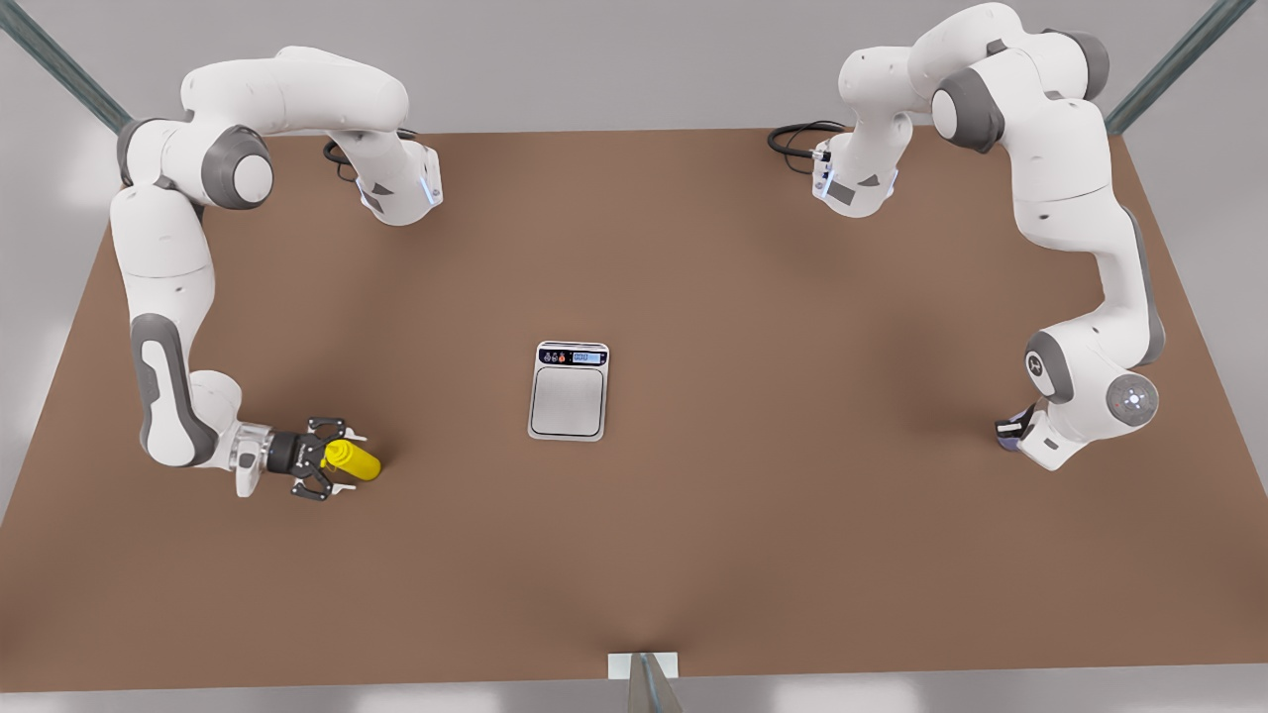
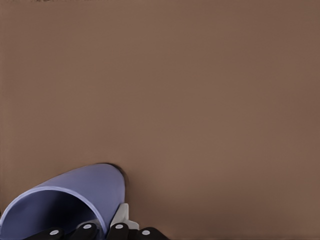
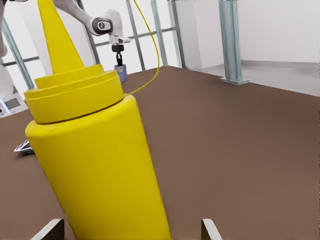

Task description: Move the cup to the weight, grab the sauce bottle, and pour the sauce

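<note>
While the weight (image 1: 569, 391) sits bare mid-table, our left gripper (image 1: 1012, 433) has the cup (image 2: 65, 200) at its fingers, grip unclear; our right gripper (image 1: 337, 458) straddles the sauce bottle (image 1: 354, 460), spread wide. Next, we carry the cup onto the weight.

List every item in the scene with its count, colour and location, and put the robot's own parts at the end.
sauce bottle: one, bright yellow, at the front view's left, between the right gripper's open fingers.
cup: one, lavender-purple, at the front view's right, at the left gripper, largely hidden there by the arm.
weight: one, silver-grey platform with a black display strip, at the table's centre, nothing on it.
table: one, brown, under everything.
metal frame posts: several, grey-green, beyond the table's edges.
right gripper: one, black with pale fingertips, low over the table around the bottle.
left gripper: one, dark, low at the cup; whether its fingers are closed cannot be told.
arms: two, white with grey joints, one on each side.
</note>
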`<state>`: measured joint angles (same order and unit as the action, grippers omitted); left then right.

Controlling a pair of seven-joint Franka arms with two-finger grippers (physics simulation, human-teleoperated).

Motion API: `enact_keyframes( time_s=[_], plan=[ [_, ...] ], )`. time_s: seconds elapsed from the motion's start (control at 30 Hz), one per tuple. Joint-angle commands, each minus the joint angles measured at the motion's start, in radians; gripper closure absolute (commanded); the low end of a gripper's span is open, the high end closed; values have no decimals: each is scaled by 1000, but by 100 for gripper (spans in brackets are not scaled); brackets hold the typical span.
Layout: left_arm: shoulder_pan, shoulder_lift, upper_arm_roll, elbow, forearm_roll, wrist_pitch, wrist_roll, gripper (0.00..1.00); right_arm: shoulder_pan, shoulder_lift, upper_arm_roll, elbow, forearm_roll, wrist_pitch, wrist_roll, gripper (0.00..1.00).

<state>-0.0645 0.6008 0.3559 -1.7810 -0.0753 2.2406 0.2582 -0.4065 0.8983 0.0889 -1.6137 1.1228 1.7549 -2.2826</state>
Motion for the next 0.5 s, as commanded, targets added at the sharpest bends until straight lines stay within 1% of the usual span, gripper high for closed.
enact_keyframes(
  time_s=[0.0,0.2,0.27,0.3,0.33,0.4,0.43,0.47],
  plan=[
    [0,1,0,0,-34,-1,3,79,0,1,0,0,0,0,0,0],
    [-3,-10,-2,3,-38,-3,-10,79,0,5,0,-2,0,-3,0,0],
    [-9,-42,-9,6,-43,-4,-17,79,0,5,2,-2,0,-3,0,0],
    [-28,-45,-12,9,-81,-3,-24,79,0,5,0,-2,0,-3,0,0],
    [-37,-47,-12,9,-95,-3,-24,79,0,5,0,-2,0,-3,0,4],
    [-46,-56,-18,8,-139,-3,-24,79,2,5,2,-2,2,-3,0,4],
    [-61,-62,-20,8,-152,-3,-30,79,2,5,2,0,2,-3,0,8],
    [-81,-62,-18,8,-152,-3,-65,79,2,5,0,0,3,-2,0,14]
  ],
)
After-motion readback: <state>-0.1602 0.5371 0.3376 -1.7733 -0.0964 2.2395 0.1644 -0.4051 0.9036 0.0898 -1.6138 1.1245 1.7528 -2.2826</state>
